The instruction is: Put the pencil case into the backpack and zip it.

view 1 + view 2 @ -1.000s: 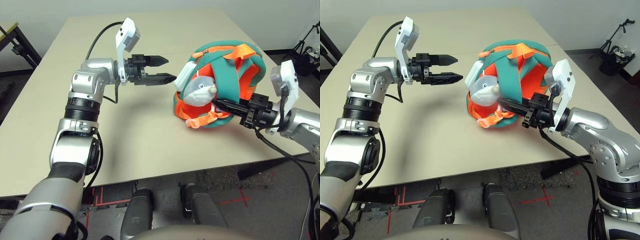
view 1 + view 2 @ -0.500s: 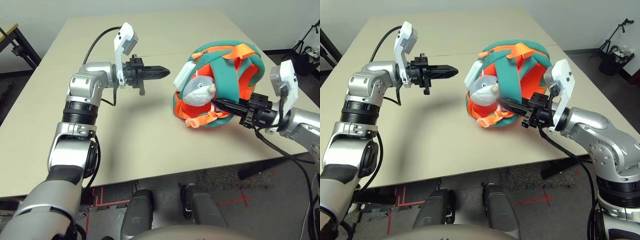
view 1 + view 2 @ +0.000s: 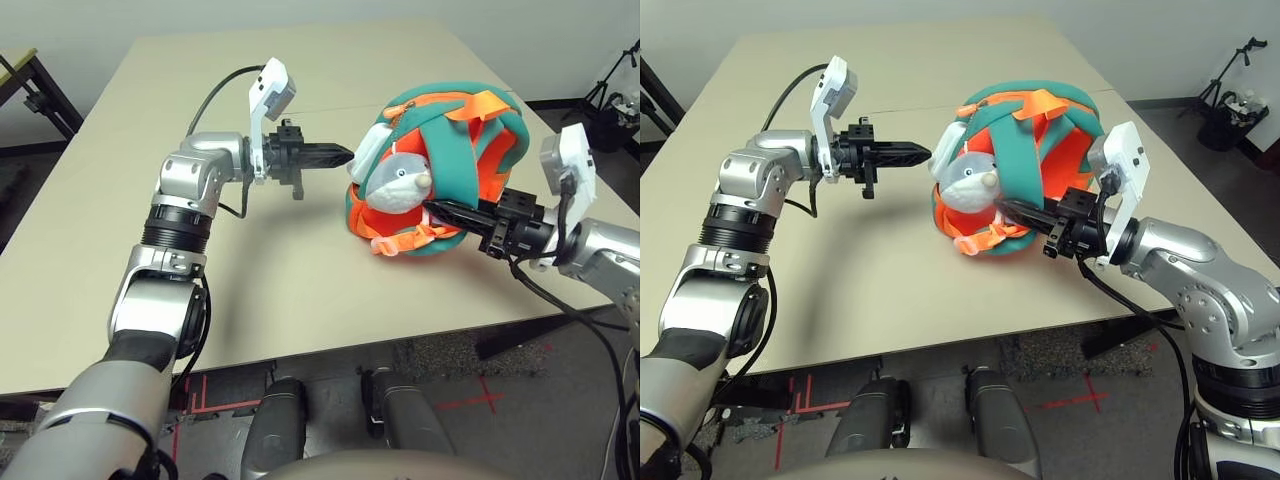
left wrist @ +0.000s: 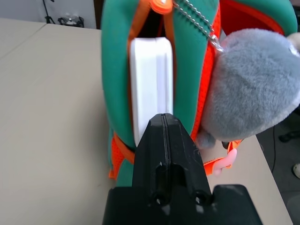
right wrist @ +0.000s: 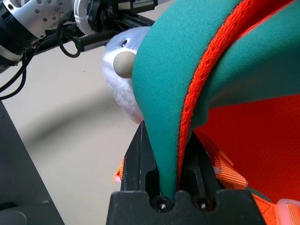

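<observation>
left gripper (image 3: 335, 154), fingers pressed together, points at the hard white case (image 4: 151, 84), which i see standing on end, half inside the soft orange-teal backpack (image 3: 455, 170) on the table (image 3: 300, 270). right gripper (image 3: 440, 211) clamps a teal strap (image 5: 171, 93) beside the plush toy (image 3: 398, 182).

One backpack (image 3: 440, 170) sits on the surface (image 3: 90, 230). One white pencil case (image 4: 151, 84) pokes out of the backpack's opening. One grey-white plush animal toy (image 3: 398, 182) hangs on the backpack's front, by one metal bead chain (image 4: 197, 21). Two robot arms reach toward the backpack, one from each side, each with one white camera block: the left one (image 3: 272, 92) and the right one (image 3: 568, 160). Each arm ends in two black fingers.
</observation>
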Robot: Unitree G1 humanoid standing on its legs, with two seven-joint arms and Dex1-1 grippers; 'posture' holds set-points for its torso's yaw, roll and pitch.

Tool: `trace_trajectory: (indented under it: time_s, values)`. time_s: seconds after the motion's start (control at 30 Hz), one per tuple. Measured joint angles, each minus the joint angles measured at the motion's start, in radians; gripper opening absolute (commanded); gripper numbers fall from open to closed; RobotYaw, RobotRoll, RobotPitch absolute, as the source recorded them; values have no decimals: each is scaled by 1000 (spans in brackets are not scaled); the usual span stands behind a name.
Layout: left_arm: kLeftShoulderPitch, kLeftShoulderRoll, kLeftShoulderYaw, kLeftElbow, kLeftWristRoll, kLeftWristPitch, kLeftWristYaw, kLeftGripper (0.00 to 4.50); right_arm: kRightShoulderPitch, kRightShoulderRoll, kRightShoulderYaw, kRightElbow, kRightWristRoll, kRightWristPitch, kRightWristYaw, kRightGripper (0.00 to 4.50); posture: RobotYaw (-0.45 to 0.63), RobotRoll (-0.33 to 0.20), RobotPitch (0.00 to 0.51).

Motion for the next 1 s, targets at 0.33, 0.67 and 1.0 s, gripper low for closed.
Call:
trace_trajectory:
  time_s: [0.33, 0.67, 1.0]
  values:
    - [-30, -70, -19, 120, 20, -88, 13, 0, 6, 2, -2, -9, 7, 0, -12, 122, 9, 0, 81]
    - [-67, -133, -22, 248, 76, -221, 39, 0, 13, 9, -3, -15, 9, -2, -29, 122, -3, 0, 80]
    - [-69, -151, -18, 258, 84, -241, 38, 0, 26, 14, -5, -29, 9, -3, -45, 122, -7, 0, 78]
